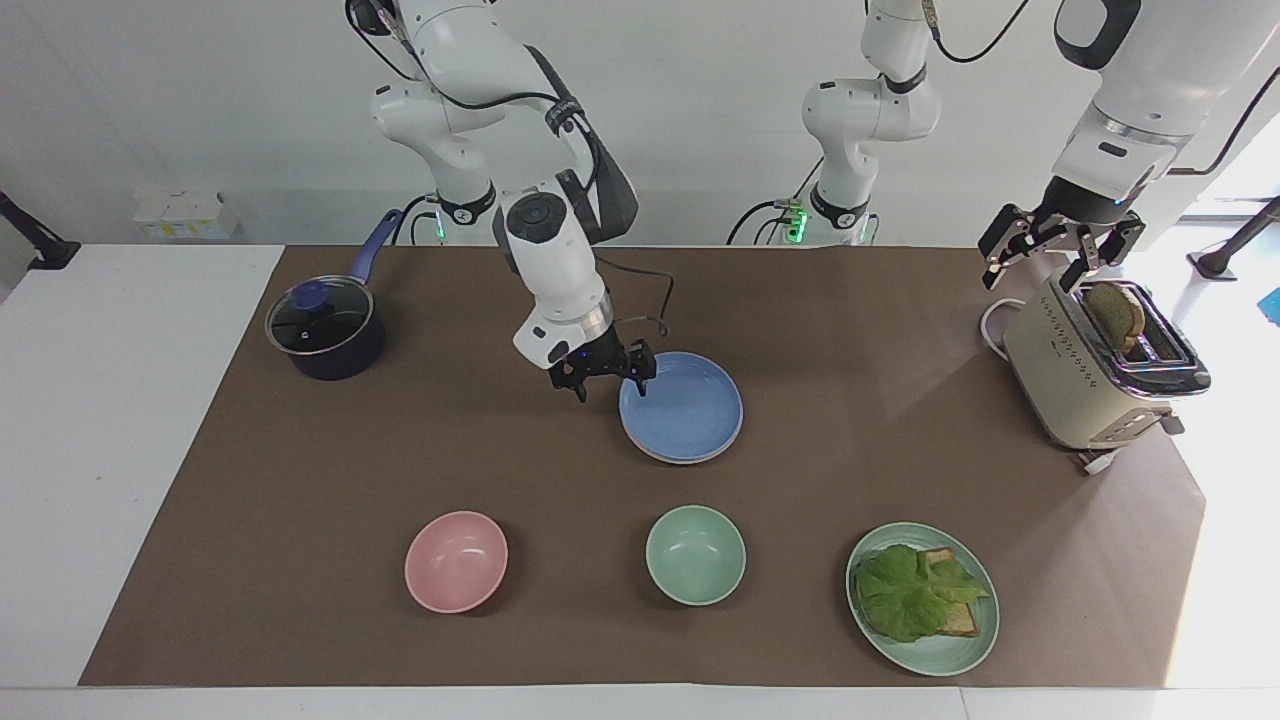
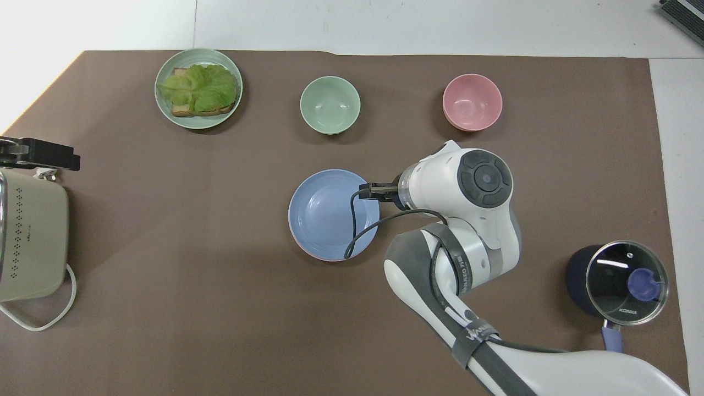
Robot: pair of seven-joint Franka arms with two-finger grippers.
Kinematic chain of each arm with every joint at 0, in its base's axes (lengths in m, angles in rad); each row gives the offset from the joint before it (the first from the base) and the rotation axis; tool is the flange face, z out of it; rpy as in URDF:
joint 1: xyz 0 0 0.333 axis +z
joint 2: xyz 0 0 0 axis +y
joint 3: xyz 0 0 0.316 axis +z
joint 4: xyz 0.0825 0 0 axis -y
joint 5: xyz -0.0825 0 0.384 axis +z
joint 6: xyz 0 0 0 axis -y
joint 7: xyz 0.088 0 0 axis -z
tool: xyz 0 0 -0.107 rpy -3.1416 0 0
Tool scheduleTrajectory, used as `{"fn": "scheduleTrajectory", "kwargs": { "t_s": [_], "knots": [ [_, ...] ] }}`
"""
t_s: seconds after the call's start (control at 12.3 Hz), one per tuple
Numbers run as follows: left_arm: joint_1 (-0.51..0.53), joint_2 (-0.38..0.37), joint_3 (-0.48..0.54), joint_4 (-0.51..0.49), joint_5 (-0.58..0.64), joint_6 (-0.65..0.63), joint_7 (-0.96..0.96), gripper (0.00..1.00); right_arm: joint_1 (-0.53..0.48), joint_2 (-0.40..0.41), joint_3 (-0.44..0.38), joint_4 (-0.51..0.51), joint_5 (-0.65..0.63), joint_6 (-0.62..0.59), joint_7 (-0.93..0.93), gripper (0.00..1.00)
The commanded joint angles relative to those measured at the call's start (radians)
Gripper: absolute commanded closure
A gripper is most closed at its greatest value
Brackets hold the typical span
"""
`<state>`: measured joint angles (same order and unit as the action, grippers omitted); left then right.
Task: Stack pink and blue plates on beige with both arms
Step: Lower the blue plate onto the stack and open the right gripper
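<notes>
Where the brown mat [image 1: 300,480] covers the white table [image 1: 100,420], the blue plate [image 1: 682,406] lies on a pink plate [image 2: 308,250] mid-table. The right gripper [image 1: 609,377] hangs open and empty at its rim. The left gripper [image 1: 1060,255] waits open over the toaster [image 1: 1075,385], before a white wall [image 1: 720,120].

right gripper [image 1: 610,378]: fingers spread, at the blue plate's [image 1: 684,405] 10 o'clock rim, gripping nothing | blue plate: tops a stack, pale rim under it | left gripper [image 1: 1058,254]: jaws apart, over toaster [image 1: 1090,375]
</notes>
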<state>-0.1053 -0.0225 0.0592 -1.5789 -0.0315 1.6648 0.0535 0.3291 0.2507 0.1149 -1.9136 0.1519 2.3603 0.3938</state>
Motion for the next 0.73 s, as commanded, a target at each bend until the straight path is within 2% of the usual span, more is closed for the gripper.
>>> {"fn": "scheduleTrajectory", "kwargs": {
  "t_s": [0.0, 0.41, 0.65],
  "knots": [
    [0.007, -0.005, -0.004, -0.001, 0.016, -0.014, 0.013, 0.0, -0.105, -0.072, 0.008, 0.002, -0.06, -0.024, -0.001, 0.0],
    [0.007, -0.005, -0.004, -0.001, 0.016, -0.014, 0.013, 0.0, -0.281, -0.172, 0.006, 0.005, -0.126, -0.108, -0.117, 0.0],
    [0.007, -0.005, -0.004, -0.001, 0.016, -0.014, 0.013, 0.0, -0.386, -0.246, 0.008, 0.076, -0.126, -0.301, -0.255, 0.0]
  ]
}}
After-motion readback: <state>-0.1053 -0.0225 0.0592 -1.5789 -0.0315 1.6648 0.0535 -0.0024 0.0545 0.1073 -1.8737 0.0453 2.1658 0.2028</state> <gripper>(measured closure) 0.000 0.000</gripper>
